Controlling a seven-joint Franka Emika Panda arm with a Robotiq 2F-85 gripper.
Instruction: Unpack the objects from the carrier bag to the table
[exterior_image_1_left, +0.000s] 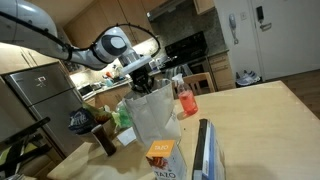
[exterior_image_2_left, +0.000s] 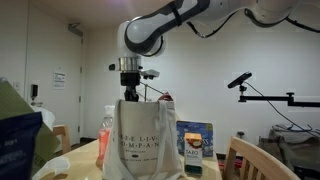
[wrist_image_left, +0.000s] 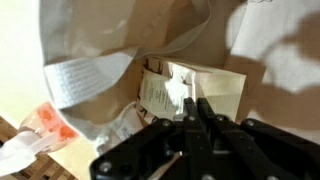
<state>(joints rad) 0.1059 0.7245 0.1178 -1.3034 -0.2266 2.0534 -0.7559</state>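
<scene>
Claw: the claw (wrist_image_left: 192, 115) is nearly closed, with its two fingers slightly apart; I cannot tell if anything is pinched between them
Where the claw is: right at the open top of the carrier bag (exterior_image_2_left: 140, 150), pointing straight down, most likely so it can reach what is inside
Bag: it stands upright on the worktop (exterior_image_1_left: 265, 115) with its top open, so things can be lifted out upwards
Inside the bag: the wrist view shows a tan box (wrist_image_left: 215, 88) with small print lying low in the bag, just past the claw tips
Out of the bag: an orange carton (exterior_image_1_left: 160, 152) and a blue-and-white package (exterior_image_1_left: 207, 150) sit on the worktop near the bag, so I think part of the job is done
Not part of the job: a red spray bottle (exterior_image_1_left: 185, 98) stands just beside the bag
Hard to see: the bag wall hides the claw tips in both exterior views; the wrist view is blurry, so I cannot tell if the claw touches the box; the blue-and-white package is cut off at the bottom edge; something green (exterior_image_1_left: 122, 115) beside the bag is too small to name
</scene>
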